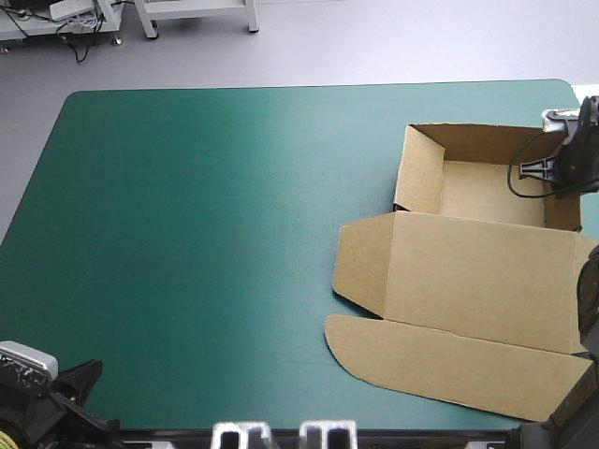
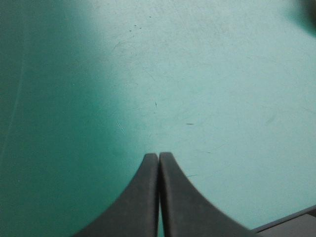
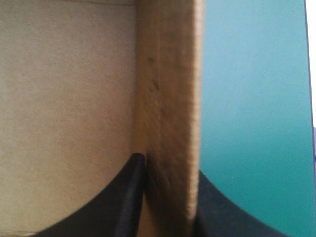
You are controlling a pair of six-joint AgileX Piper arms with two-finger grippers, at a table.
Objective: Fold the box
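At 3 o'clock on the table (image 1: 215,234), right pincer (image 3: 167,165) stands open around the right wall of the box (image 1: 468,271); advise holding it upright and tucking fully before release; left pincer (image 2: 158,157) idle, pressed together, at 7 o'clock.

I see the box (image 1: 468,262) in the right half of the high view, lying on the table (image 1: 206,234). Its tray (image 1: 487,192) is in the upper right of the frame. The lid (image 1: 487,281) lies flat before the tray and reaches to the lower right. My right gripper (image 3: 168,165) is at the tray's right wall. This wall stands between its fingers, one inside the tray and one outside. My left gripper (image 2: 158,157) is in the lower left corner, over the table, well apart from the box, its fingers touching.
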